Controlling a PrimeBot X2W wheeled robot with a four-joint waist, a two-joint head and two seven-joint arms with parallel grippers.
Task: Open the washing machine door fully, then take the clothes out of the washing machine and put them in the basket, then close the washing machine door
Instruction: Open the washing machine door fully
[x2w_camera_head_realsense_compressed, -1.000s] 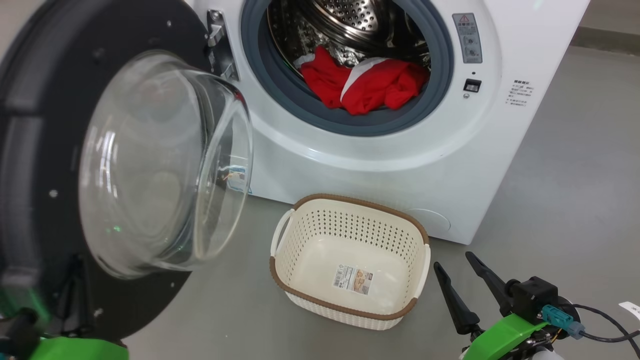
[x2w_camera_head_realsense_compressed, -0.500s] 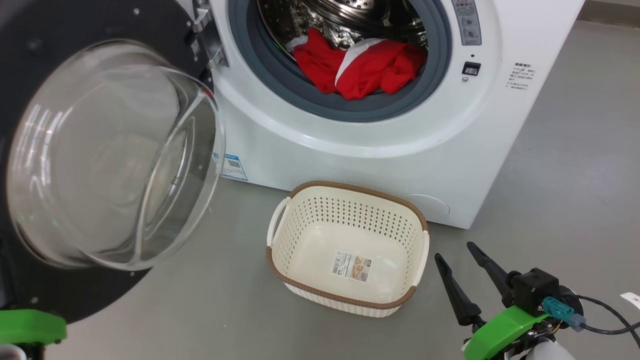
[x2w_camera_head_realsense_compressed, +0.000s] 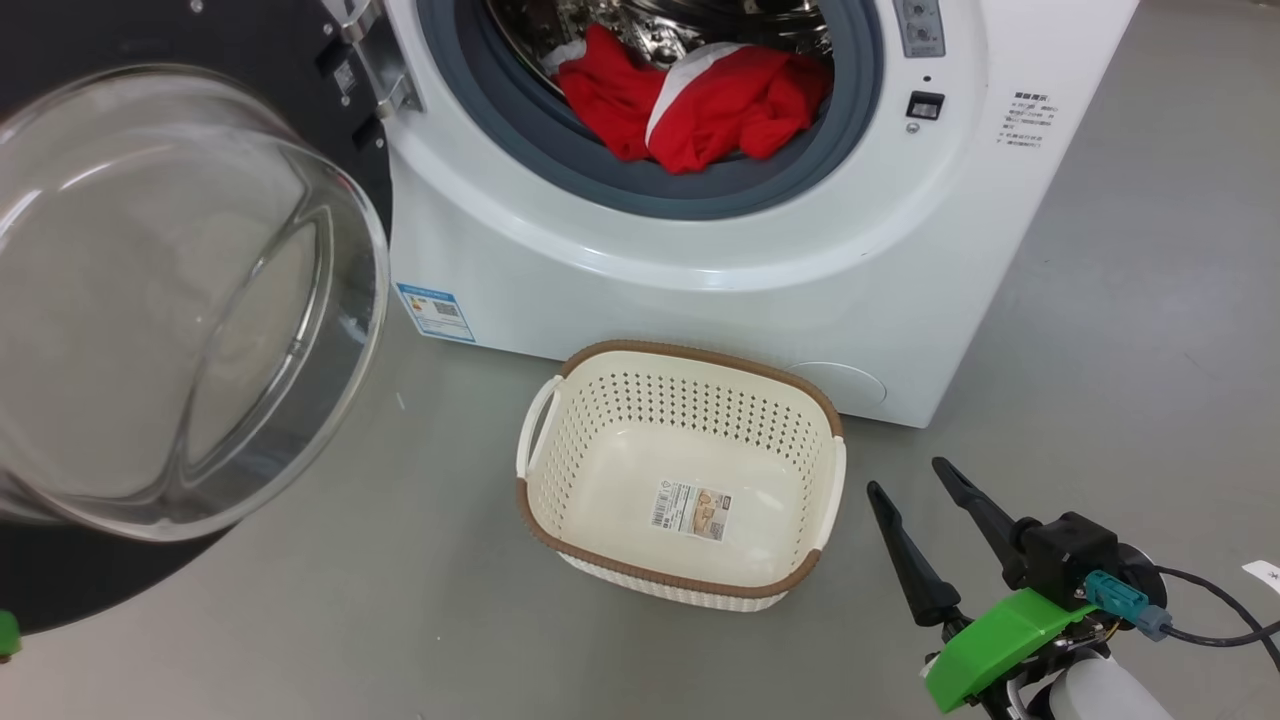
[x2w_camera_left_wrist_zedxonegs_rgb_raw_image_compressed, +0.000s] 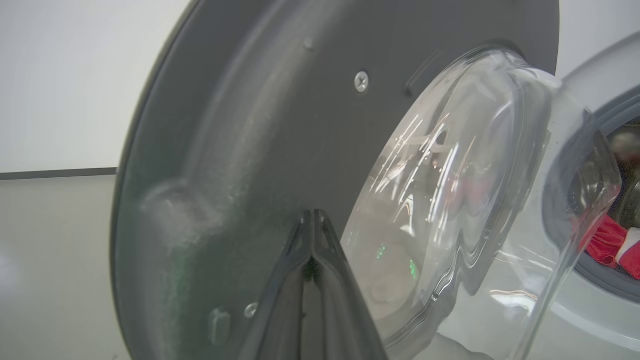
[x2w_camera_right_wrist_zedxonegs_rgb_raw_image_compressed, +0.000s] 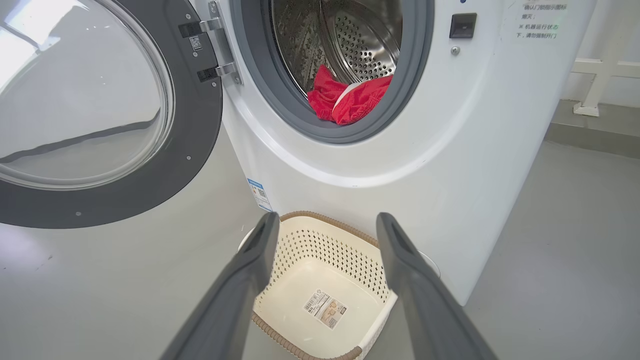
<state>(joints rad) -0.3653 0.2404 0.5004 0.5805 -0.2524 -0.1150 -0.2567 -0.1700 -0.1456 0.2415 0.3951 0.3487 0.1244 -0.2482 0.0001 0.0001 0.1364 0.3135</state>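
Observation:
The white washing machine (x2w_camera_head_realsense_compressed: 700, 290) stands open, and red clothes (x2w_camera_head_realsense_compressed: 700, 100) with a white panel lie at the drum's mouth. Its door (x2w_camera_head_realsense_compressed: 170, 300), a black rim around a bulging glass bowl, is swung wide to the left. In the left wrist view my left gripper (x2w_camera_left_wrist_zedxonegs_rgb_raw_image_compressed: 312, 216) is shut, its tips right at the door's (x2w_camera_left_wrist_zedxonegs_rgb_raw_image_compressed: 260, 125) dark inner face beside the glass. The cream basket (x2w_camera_head_realsense_compressed: 690, 352) sits empty on the floor before the machine. My right gripper (x2w_camera_head_realsense_compressed: 908, 478) is open to the basket's right, holding nothing. The right wrist view looks between its fingers (x2w_camera_right_wrist_zedxonegs_rgb_raw_image_compressed: 260, 250) at the basket (x2w_camera_right_wrist_zedxonegs_rgb_raw_image_compressed: 320, 220) and clothes (x2w_camera_right_wrist_zedxonegs_rgb_raw_image_compressed: 350, 97).
Grey floor (x2w_camera_head_realsense_compressed: 1130, 330) spreads to the right of the machine and in front of the basket. A blue label (x2w_camera_head_realsense_compressed: 435, 312) marks the machine's lower left. A white frame (x2w_camera_right_wrist_zedxonegs_rgb_raw_image_compressed: 595, 70) stands by the wall behind the machine's right side.
The door has swung further open to the left. The head view has shifted, so machine and basket sit higher and more leftward. The left arm's green part has nearly left the picture.

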